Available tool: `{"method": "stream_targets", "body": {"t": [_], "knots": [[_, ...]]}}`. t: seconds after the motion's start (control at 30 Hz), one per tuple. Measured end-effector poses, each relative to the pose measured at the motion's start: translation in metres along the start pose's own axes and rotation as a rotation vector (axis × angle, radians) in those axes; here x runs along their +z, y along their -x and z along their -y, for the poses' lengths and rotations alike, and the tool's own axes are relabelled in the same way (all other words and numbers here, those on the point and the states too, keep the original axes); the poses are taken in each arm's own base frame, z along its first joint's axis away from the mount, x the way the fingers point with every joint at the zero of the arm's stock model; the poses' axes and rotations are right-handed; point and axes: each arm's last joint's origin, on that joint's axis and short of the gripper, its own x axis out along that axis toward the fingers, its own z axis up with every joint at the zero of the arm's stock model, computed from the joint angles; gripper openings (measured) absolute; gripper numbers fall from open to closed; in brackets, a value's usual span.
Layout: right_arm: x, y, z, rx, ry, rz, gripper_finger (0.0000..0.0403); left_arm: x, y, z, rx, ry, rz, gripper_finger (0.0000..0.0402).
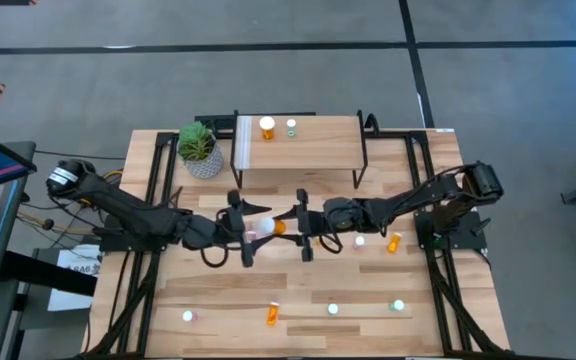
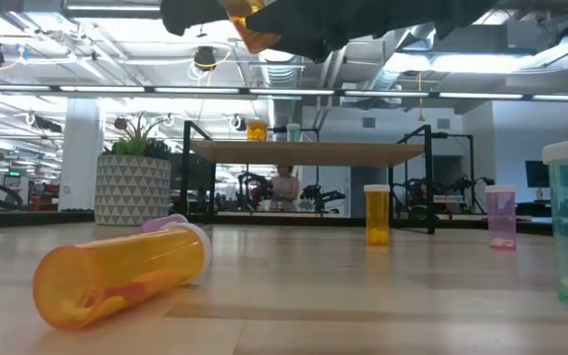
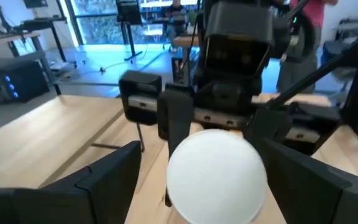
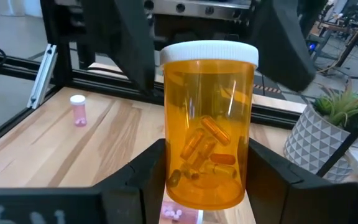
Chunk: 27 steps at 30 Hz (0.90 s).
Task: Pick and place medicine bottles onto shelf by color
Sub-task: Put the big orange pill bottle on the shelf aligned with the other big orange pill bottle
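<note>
Wooden desk (image 1: 218, 290), centre | right tool (image 1: 290, 226) pinching large orange bottle (image 4: 207, 124) | left tool (image 1: 251, 229) spread around its cap (image 3: 216, 174), likely a handover toward shelf (image 1: 318, 148).

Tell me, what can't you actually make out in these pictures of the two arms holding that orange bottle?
- Left gripper: whether its fingers press the large orange bottle; in the left wrist view the white cap hides the contact.
- Right gripper: the low view's top edge cuts both arms off.
- Bottles on the shelf: too small in the high view to see contents.
- The lying bottle's label: none readable in the low view.
</note>
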Motion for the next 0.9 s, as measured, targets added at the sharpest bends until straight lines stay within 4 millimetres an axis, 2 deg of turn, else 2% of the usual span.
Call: {"method": "stream_targets", "body": {"t": [0.17,0.4,0.57,0.9], "knots": [[-0.001,0.0,-0.001,0.003,0.002,-0.009,0.0193,0.009,-0.007,0.005,0.017,-0.047,-0.028,0.0312],[-0.002,0.0,-0.001,0.004,0.002,-0.018,0.0193,0.013,-0.002,0.011,-0.008,-0.052,-0.038,0.0288],[-0.001,0.0,-0.001,0.007,-0.005,-0.015,0.0193,0.01,0.002,0.016,0.0,-0.056,-0.059,0.0268],[-0.001,0.0,-0.001,0.006,-0.006,-0.007,0.0193,0.003,0.003,0.015,0.028,-0.035,-0.119,0.0265]]}}
